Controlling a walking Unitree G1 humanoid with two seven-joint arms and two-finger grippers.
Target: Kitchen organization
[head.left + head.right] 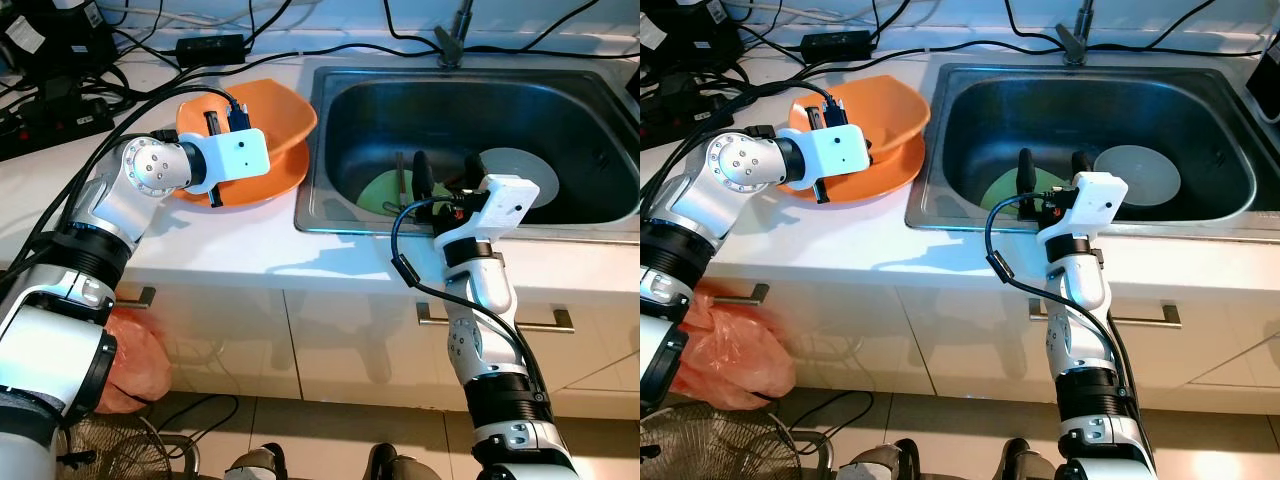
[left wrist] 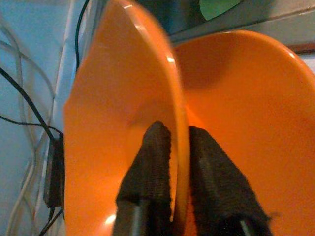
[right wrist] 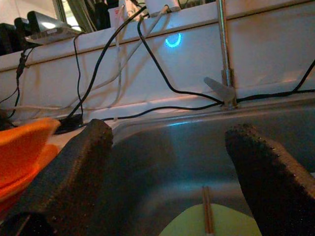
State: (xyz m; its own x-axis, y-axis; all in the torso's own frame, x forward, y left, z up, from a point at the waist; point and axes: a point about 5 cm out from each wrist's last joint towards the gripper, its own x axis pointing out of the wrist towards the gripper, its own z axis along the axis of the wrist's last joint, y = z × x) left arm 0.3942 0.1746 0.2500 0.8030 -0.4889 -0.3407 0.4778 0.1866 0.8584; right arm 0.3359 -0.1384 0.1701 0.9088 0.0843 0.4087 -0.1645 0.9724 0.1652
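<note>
Left gripper [image 2: 179, 147] clamped on bowl [image 1: 270, 112] rim over plate [image 1: 285, 172]; right gripper [image 1: 445, 172] spread above sink [image 1: 330, 205]; best lifted level, slowly

I see the white worktop [image 1: 230, 235] carrying orange plates [image 1: 262, 150] left of centre and black cables [image 1: 60, 95] upper left.
</note>
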